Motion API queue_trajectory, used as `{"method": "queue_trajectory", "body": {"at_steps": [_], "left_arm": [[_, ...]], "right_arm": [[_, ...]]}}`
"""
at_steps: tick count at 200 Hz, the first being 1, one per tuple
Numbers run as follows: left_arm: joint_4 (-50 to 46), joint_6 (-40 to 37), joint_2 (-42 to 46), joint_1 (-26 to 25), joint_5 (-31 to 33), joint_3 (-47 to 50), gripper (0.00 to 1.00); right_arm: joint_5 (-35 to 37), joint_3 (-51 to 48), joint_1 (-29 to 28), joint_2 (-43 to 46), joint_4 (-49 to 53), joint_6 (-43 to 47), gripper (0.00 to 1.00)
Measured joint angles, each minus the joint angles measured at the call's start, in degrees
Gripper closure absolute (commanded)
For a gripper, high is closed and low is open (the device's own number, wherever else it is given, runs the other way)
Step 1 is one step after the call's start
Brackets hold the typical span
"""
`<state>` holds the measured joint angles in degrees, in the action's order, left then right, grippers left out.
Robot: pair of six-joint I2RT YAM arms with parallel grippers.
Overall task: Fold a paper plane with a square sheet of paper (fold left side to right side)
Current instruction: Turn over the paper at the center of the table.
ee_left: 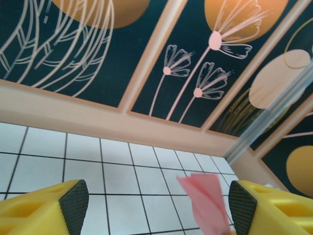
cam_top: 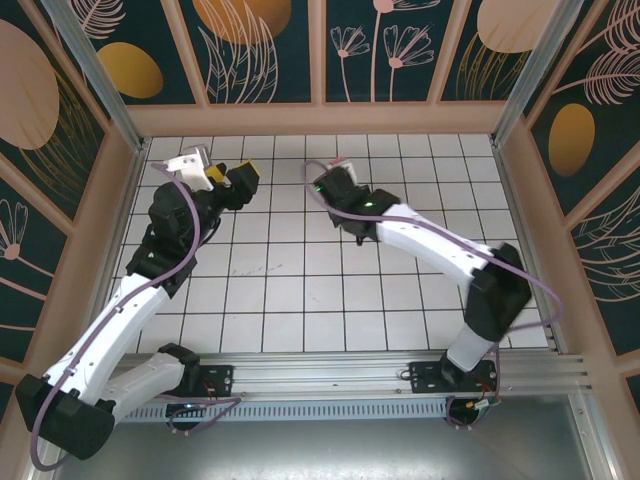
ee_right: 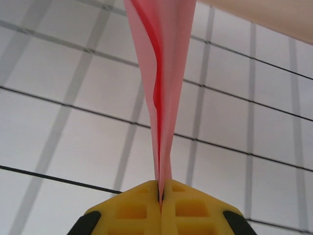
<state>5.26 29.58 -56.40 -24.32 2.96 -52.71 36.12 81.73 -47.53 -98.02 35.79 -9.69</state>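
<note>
The paper plane (ee_right: 164,73) is a slim folded coral-red shape with a centre crease. It rises from my right gripper (ee_right: 160,193), whose yellow fingers are shut on its narrow end above the tiled table. In the left wrist view the paper plane (ee_left: 206,199) is well beyond the empty jaws of my left gripper (ee_left: 158,208). That gripper is open. From above, the left gripper (cam_top: 238,178) and right gripper (cam_top: 333,172) face each other at the back of the table.
The white grid-tiled table (cam_top: 300,290) is boxed in by patterned walls with a peach ledge (ee_left: 98,117) at the back. A metal corner post (ee_left: 274,117) stands at the right. An aluminium rail (cam_top: 350,375) carries both arm bases at the near edge.
</note>
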Motion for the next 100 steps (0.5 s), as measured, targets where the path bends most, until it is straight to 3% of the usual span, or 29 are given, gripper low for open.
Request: {"method": "queue_trajectory", "body": {"at_steps": [21, 47, 100], "left_arm": [[0.0, 0.07, 0.15, 0.0, 1.51, 0.02, 0.22], [0.0, 0.2, 0.11, 0.0, 2.08, 0.02, 0.23], [-0.04, 0.22, -1.29, 0.0, 1.9, 0.02, 0.24]], "right_arm": [[8.44, 1.86, -2.51, -7.58, 5.95, 0.28, 0.95], [13.68, 3.96, -4.98, -15.37, 9.66, 1.16, 0.94], [11.26, 6.56, -6.47, -24.33, 11.63, 3.43, 0.92]]}}
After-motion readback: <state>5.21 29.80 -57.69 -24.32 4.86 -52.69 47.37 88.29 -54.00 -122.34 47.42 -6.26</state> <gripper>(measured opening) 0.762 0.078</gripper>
